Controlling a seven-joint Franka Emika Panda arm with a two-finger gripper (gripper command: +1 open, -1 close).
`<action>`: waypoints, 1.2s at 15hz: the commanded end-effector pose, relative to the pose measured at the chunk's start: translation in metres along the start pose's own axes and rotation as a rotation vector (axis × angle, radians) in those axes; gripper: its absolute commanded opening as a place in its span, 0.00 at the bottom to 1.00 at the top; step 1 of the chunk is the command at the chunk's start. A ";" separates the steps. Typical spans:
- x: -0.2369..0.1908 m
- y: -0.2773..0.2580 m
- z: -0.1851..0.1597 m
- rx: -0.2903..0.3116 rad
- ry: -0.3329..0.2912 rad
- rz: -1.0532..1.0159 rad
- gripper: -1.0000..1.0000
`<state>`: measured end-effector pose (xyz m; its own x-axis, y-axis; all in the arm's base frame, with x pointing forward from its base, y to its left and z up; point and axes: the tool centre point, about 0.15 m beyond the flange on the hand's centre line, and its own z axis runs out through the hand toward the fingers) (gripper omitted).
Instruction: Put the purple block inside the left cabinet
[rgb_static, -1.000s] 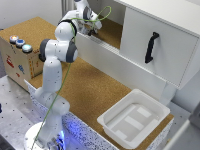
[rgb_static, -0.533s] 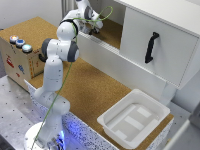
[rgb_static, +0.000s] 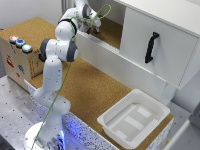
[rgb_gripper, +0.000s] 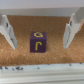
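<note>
The white two-fingered gripper (rgb_gripper: 37, 32) is seen spread wide in the wrist view, its fingers (rgb_gripper: 7, 31) standing well clear on either side of the small dark purple block with a yellow mark (rgb_gripper: 38, 41), and nothing is held. The block is set on the cork-brown floor of the white-walled left cabinet (rgb_static: 111, 31), behind the low white front edge. In the exterior view the gripper (rgb_static: 93, 27) is reached into that compartment, apparently just above its floor. A shallow white plastic tray (rgb_static: 134, 119) is seen on the cork-topped table (rgb_static: 95, 92).
</note>
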<state>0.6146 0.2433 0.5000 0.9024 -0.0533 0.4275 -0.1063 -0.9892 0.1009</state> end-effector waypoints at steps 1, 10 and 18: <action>-0.103 0.046 -0.044 0.086 0.040 -0.019 1.00; -0.234 0.022 -0.102 0.126 -0.032 -0.202 1.00; -0.337 -0.029 -0.147 0.450 -0.098 -0.809 1.00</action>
<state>0.3270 0.2934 0.4873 0.8690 0.4371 0.2320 0.4365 -0.8979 0.0570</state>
